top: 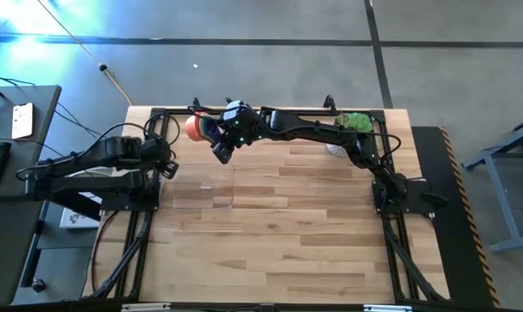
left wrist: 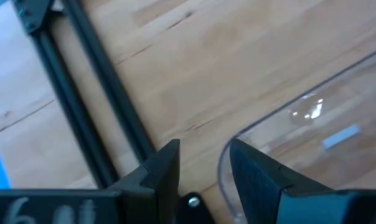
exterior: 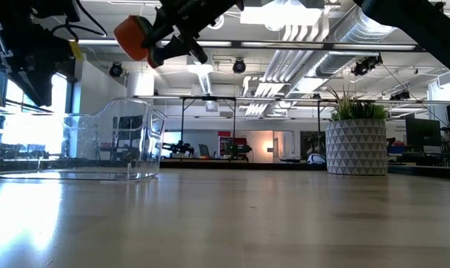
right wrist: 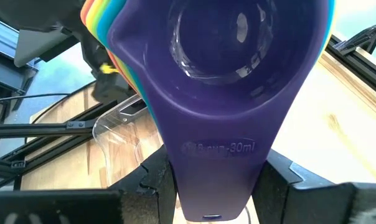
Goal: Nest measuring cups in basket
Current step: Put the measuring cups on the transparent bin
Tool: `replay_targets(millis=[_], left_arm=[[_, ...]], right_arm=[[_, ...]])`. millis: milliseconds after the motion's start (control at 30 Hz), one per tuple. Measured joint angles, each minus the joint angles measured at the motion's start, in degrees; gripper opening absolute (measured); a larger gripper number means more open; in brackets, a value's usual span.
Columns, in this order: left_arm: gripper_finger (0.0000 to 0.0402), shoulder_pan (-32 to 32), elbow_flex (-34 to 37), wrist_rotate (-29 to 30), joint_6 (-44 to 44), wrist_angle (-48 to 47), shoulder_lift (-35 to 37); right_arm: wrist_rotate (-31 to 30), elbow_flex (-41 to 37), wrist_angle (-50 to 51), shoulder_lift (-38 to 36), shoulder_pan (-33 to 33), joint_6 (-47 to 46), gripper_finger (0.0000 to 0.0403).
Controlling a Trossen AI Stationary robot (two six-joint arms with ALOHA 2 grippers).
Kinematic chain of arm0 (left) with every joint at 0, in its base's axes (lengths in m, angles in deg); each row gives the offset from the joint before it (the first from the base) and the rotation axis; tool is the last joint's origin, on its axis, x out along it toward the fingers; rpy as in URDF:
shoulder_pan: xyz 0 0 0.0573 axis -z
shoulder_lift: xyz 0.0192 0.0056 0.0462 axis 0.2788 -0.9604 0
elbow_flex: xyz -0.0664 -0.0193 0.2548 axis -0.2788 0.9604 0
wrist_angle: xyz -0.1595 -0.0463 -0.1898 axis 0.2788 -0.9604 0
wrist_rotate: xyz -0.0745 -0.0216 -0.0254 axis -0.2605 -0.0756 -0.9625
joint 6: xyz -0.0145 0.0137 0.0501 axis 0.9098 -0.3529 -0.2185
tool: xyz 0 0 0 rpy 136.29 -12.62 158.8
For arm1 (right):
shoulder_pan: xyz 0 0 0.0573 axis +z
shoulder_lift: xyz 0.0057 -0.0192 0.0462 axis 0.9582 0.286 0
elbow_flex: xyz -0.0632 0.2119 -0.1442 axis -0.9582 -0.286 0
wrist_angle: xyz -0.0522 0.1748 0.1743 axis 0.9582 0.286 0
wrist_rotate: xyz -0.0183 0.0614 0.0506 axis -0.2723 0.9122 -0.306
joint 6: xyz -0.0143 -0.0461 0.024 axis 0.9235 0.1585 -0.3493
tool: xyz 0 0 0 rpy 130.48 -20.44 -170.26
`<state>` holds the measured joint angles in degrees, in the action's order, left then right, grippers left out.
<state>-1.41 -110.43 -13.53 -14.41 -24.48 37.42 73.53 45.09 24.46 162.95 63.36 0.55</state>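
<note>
1. Above the table's far-left quarter, the right gripper (top: 222, 141) hung in the air, fingers pinched on the handles of the nested measuring cups (right wrist: 206, 81). Purple cup innermost toward the wrist camera, "30ml" legible on its handle; a rainbow of other rims fanned out behind it.
2. From overhead, the stack showed, orange outermost, at about 10 o'clock from the gripper. From table height the stack (exterior: 134, 37) sat well above the basket (exterior: 109, 145).
3. Basket rested empty on the wood, roughly 6 o'clock from the held stack overhead, faint there (top: 205, 189).
4. Left gripper (left wrist: 203, 171) moved at the table's left edge, fingers spread a little, one just beside the basket's rounded corner (left wrist: 263, 124), not gripping it.
5. Judged step: carrying the finished stack over for placing. Next move would call for shifting over the basket's opening, lowering inside the walls, then releasing.
6. Hard to make out: how many cups were in the stack; basket outline overhead; the white pot with a plant (exterior: 357, 145) partly hidden by the right arm from above.
</note>
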Motion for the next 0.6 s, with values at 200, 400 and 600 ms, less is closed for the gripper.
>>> replay_targets(millis=[200, 400, 600], left_arm=[[0.0131, -3.5, 0.0, 0.0, -0.9, -2.7, -3.6], [0.0131, -6.4, 0.0, -1.4, -4.3, -3.1, -7.4], [0.0131, -8.2, 0.0, -3.0, -7.1, -3.2, -12.3]], right_arm=[[0.1, 0.0, 0.0, 0.0, 0.0, 0.4, 0.0135], [0.1, 0.0, 0.0, 0.0, 0.0, 0.4, 0.0135], [0.5, 0.0, 0.0, 0.0, -0.1, 0.4, 0.0135]])
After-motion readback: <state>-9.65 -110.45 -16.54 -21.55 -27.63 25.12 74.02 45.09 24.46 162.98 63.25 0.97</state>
